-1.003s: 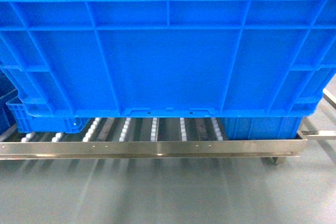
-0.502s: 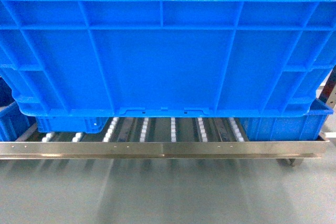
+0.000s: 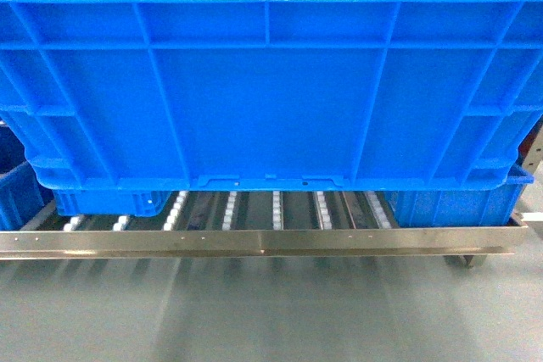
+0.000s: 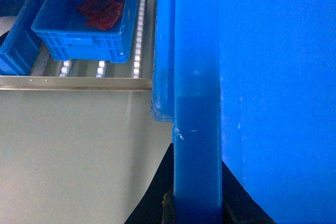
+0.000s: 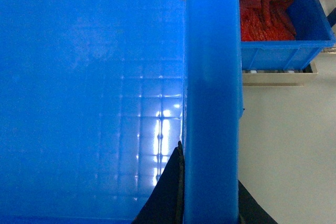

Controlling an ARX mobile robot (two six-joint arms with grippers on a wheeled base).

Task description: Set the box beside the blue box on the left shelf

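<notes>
Both grippers, left gripper (image 4: 197,203) and right gripper (image 5: 207,198), clamp the box (image 3: 271,91) rim in front of the roller rack; no readable writing.

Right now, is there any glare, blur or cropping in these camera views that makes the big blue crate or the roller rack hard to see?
Head view: the large bright-blue ribbed plastic crate fills and overruns the frame; the floor shows streaky reflections below the silver steel roller rack. Right wrist view: white glare patches on the crate's inner floor. Left wrist view: even light, the crate's wall close and soft.
</notes>
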